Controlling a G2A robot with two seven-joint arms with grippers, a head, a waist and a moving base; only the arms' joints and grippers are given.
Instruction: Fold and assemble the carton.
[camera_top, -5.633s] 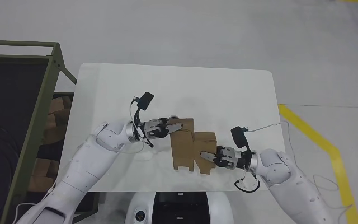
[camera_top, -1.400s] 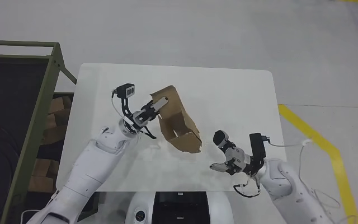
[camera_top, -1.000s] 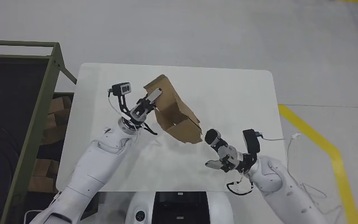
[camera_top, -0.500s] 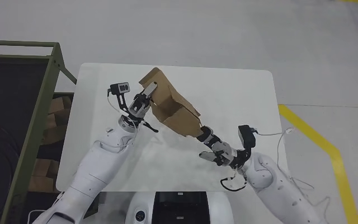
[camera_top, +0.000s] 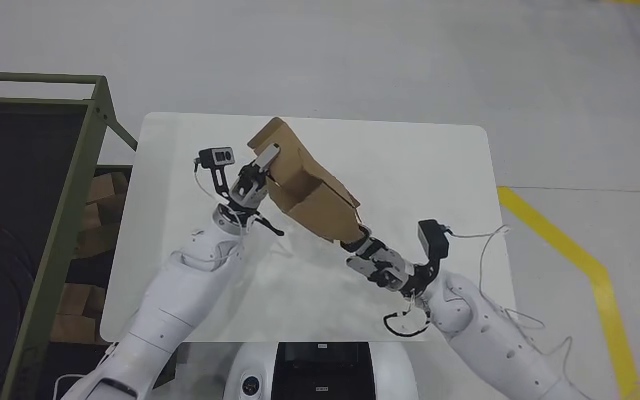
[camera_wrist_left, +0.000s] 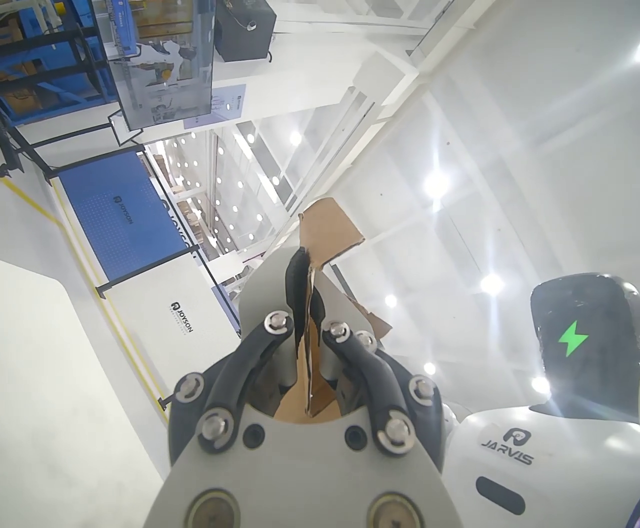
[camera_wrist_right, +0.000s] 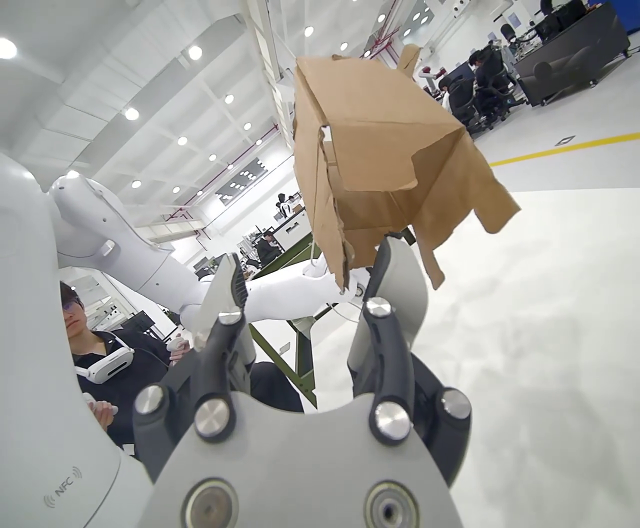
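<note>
since the carton (camera_top: 305, 195) left the counter (camera_top: 440, 170): it no longer lies flat. it hangs tilted in the air over the counter's middle, opened into a box shape, its lower end open and its flaps loose.
left fingers (camera_wrist_left: 260, 300): shut tight on a cardboard panel at the carton's upper end. they have carried it up and toward the far side, and in the last half second barely shifted.
right fingers (camera_wrist_right: 397, 280): spread wide, holding nothing. they let go of the flap they gripped while the carton was flat, drew back, and have now swung up under the lower open end.
contact: a ragged lower edge of the carton dips between the right fingers, close to one of them. whether it touches, i cannot tell.
meaning for the task: opening the sleeve looks done. the bottom flaps are not yet folded in, so closing that end seems to be the step in hand.
next move: probably the right fingers press or pinch a loose flap inward while the left holds firm.
risk: one pinch on thin board, so a push from below could twist the carton or pull it free.
</note>
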